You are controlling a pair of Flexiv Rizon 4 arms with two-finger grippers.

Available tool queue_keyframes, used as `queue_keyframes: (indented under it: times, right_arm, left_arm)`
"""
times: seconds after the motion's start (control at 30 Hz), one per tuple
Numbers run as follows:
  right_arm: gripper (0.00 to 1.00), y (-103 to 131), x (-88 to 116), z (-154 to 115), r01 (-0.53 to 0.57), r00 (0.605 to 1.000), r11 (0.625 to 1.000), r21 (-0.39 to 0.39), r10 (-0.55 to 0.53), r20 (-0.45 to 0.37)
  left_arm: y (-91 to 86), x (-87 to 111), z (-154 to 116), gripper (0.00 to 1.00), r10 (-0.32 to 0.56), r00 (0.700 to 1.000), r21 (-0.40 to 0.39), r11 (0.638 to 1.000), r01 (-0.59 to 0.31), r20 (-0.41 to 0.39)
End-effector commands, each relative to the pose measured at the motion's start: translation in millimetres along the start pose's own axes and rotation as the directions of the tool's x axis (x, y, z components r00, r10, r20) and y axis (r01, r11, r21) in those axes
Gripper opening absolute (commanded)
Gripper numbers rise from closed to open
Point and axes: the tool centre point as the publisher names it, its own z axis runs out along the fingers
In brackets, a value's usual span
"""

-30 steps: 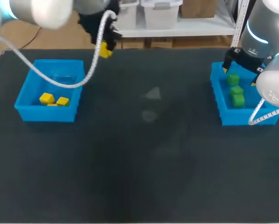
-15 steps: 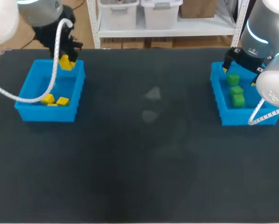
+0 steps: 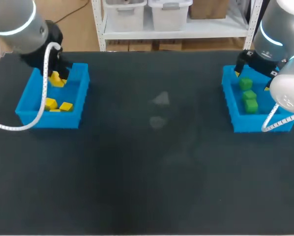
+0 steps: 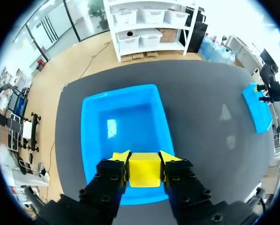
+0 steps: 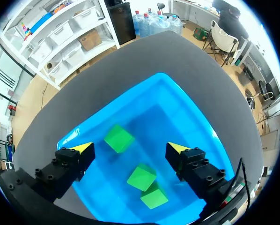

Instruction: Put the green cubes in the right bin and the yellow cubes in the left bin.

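My left gripper [image 3: 56, 78] hangs over the far end of the left blue bin [image 3: 26, 96], shut on a yellow cube [image 3: 56, 79]. In the left wrist view that yellow cube [image 4: 144, 169] sits clamped between the two yellow tips, above the left bin [image 4: 95, 131]. Three more yellow cubes [image 3: 49, 103] [image 3: 66, 106] lie in the bin's near end. My right gripper [image 3: 252, 73] stands open above the right blue bin [image 3: 229, 101]. Three green cubes [image 5: 118, 138] [image 5: 141, 176] [image 5: 154, 197] lie in the right bin [image 5: 196, 126] under its spread fingers.
The dark table mat [image 3: 152, 162] stretches between the two bins. A few pale smudges [image 3: 160, 100] mark its middle. My left arm's white cable [image 3: 41, 105] loops across the left bin.
My left arm has swung left with the yellow cube, from behind the table's back edge to over the left bin's far end. The right arm has stayed still.
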Motion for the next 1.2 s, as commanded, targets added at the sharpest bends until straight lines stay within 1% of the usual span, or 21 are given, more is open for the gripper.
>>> queue_keyframes:
  times: [0.03,0.07,0.1,0.13,0.4,0.53,1.2]
  right_arm:
    - [1.00,0,0,0,0.000,1.000,1.000,-0.001,0.000,0.000]
    - [1.00,0,0,0,0.000,1.000,1.000,-0.001,0.000,0.000]
    - [1.00,0,0,0,0.000,1.000,1.000,-0.001,0.000,0.000]
    - [1.00,0,0,0,0.000,1.000,1.000,-0.001,0.000,0.000]
    - [1.00,0,0,0,0.000,1.000,1.000,-0.001,0.000,0.000]
    - [1.00,0,0,0,0.000,1.000,1.000,-0.001,0.000,0.000]
    - [1.00,0,0,0,0.000,1.000,1.000,-0.001,0.000,0.000]
  left_arm:
    - [0.7,2.6,4,0.00,-0.005,0.997,0.001,1.000,0.005,0.072]
    - [0.6,1.9,4,0.07,-0.005,0.997,0.000,1.000,0.005,0.074]
    - [0.2,0.9,4,0.34,-0.006,0.997,0.000,1.000,0.006,0.081]
    - [-0.5,-0.2,3,1.00,-0.003,0.996,0.007,1.000,0.002,0.090]
    - [-5.4,-5.8,-4,1.00,-0.003,0.991,0.015,1.000,0.001,0.130]
    - [-14.8,-9.5,-8,1.00,-0.021,0.984,0.045,0.999,0.013,0.175]
    - [-14.8,-9.5,-8,1.00,-0.021,0.984,0.045,0.999,0.013,0.175]
